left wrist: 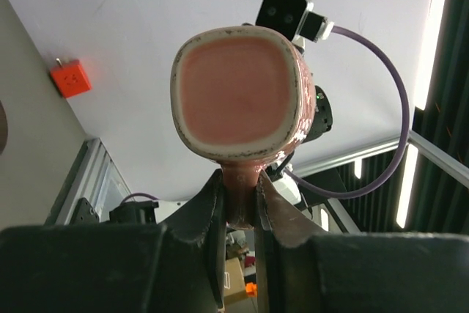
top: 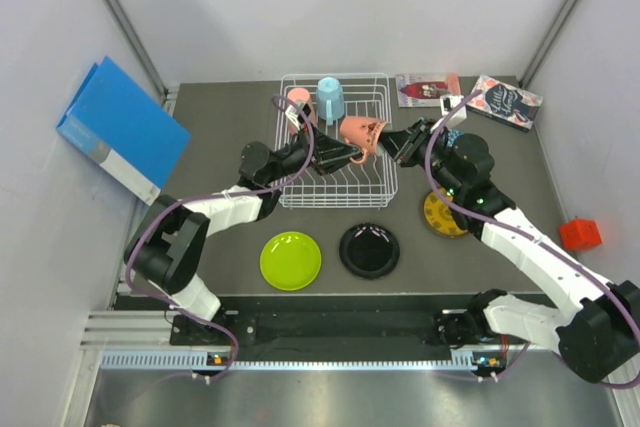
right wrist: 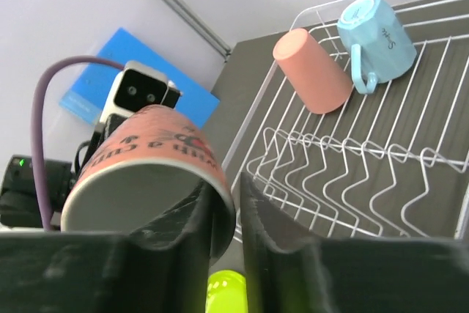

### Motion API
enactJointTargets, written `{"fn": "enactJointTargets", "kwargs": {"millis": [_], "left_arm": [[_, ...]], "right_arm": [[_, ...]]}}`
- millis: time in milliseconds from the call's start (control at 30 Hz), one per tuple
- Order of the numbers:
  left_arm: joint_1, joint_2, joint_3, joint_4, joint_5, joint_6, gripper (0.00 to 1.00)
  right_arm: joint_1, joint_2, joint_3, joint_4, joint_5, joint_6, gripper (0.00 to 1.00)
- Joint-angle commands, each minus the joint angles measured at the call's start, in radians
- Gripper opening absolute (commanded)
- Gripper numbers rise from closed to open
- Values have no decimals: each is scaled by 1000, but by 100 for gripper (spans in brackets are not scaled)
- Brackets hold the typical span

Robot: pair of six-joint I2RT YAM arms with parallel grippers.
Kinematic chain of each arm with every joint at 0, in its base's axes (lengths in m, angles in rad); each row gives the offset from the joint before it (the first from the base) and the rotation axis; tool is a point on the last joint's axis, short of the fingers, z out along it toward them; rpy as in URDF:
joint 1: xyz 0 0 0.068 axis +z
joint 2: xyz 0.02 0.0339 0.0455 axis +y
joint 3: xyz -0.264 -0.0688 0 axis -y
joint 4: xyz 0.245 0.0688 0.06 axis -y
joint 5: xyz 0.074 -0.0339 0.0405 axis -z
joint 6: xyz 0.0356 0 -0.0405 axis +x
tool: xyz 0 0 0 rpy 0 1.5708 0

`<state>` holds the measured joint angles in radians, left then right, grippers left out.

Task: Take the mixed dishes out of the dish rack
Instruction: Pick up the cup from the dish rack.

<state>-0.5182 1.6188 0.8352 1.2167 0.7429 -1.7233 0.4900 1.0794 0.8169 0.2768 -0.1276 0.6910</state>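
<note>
The white wire dish rack (top: 335, 172) stands mid-table. A salmon printed cup (top: 360, 131) hangs above its right side, held by both grippers. My left gripper (top: 343, 153) is shut on the cup's handle; the left wrist view shows its base (left wrist: 242, 93) above the closed jaws (left wrist: 240, 190). My right gripper (top: 396, 139) is shut on the cup's rim (right wrist: 146, 163), with one finger (right wrist: 194, 218) inside the cup. A pink cup (top: 298, 103) and a light blue mug (top: 330, 99) lie at the rack's back, and both show in the right wrist view (right wrist: 314, 71) (right wrist: 377, 38). No blue bowl is in view.
A lime-green plate (top: 291, 259) and a black plate (top: 369, 250) lie in front of the rack. A yellow patterned plate (top: 443, 213) lies partly under my right arm. Two books (top: 427, 88) (top: 506, 102) lie at the back right, a blue binder (top: 120, 127) leans at the left, and a red block (top: 580, 234) sits at the right.
</note>
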Motion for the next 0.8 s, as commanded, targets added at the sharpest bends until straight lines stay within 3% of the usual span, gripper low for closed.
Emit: {"fn": "enactJointTargets", "kwargs": {"millis": [0,100,133,233,267,333,367,400,433,467,500,567,767], "left_arm": [[-3,-54,-5,310,9,21,0],[-2,-46,1,296,15,40,0],[-2,-43,5,287,18,51,5],[3,-57,62,99,80,164,39],[6,-66,91,-130,99,298,54],[15,-108,218,-500,80,513,60],[17,-123,267,-669,23,758,66],[17,-138,357,-968,-41,865,68],[17,-163,390,-1052,-101,946,70],[17,-174,434,-1129,-251,1055,75],[17,-186,453,-1236,-320,1094,85],[15,-215,476,-1310,-492,1166,99],[6,-293,455,-1451,-810,1219,99]], "right_arm": [[-22,-4,30,39,5,-12,3],[-25,-19,24,24,-3,-15,0],[-25,-30,24,19,-6,-16,0],[-25,-55,53,-45,11,-37,0],[-25,-61,67,-97,22,-47,0],[-25,-71,109,-149,45,-80,0],[-25,-75,125,-178,57,-91,0],[-25,-79,152,-238,74,-109,0],[-25,-87,168,-267,112,-119,0],[-25,-90,182,-301,132,-139,0],[-24,-91,220,-379,181,-149,0],[-21,-73,261,-457,268,-169,0],[8,46,419,-677,440,-235,0]]}}
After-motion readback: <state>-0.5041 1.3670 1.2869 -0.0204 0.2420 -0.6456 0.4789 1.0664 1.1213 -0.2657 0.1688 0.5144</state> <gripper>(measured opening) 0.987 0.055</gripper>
